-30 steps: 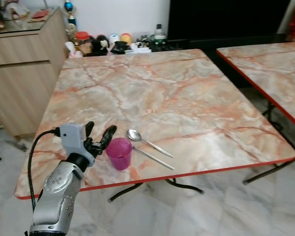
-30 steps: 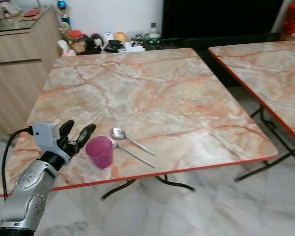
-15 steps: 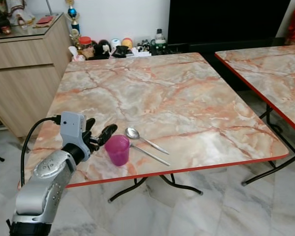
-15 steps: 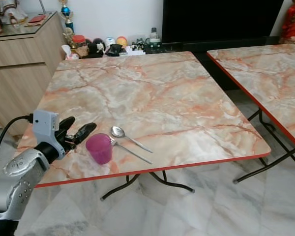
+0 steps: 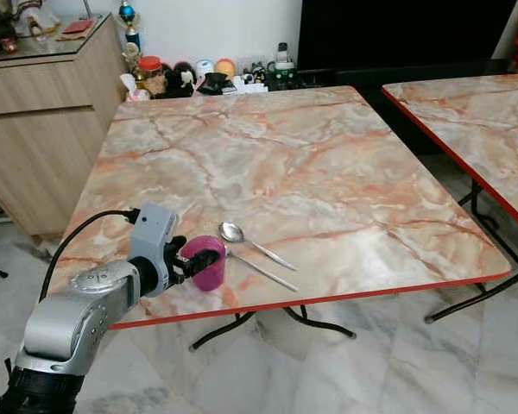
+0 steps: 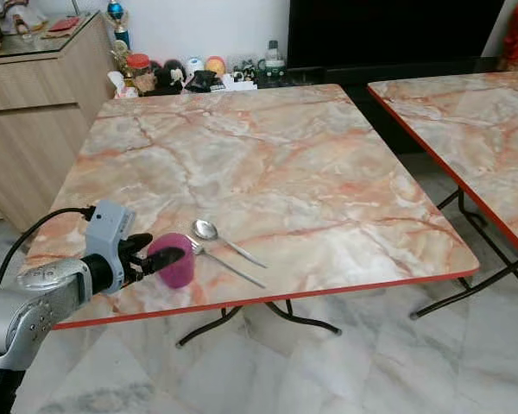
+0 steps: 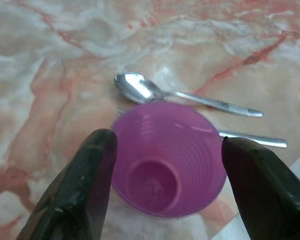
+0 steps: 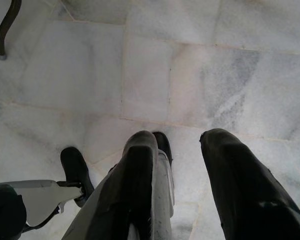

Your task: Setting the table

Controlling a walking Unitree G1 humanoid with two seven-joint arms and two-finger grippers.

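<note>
Left end effector (image 7: 162,165) open, fingers either side of a purple plastic cup (image 5: 207,262), spoon (image 5: 252,243) just beside it on marble surface (image 5: 276,164), right end effector (image 8: 180,170) open, idle above floor tiles (image 8: 200,65)

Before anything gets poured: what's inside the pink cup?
The pink cup looks empty in the left wrist view, bare ribbed walls and base, between the open left gripper's fingers. Nothing hides its inside.

A wooden cabinet (image 5: 43,112) stands left of the marble-pattern table (image 5: 268,164), with small items on its top. Along the wall beyond the far table edge sits a row of jars and figurines (image 5: 203,76) — individual items are too small to identify. A second table (image 5: 475,112) stands to the right — the floor (image 5: 397,362) is grey-veined marble tile.
</note>
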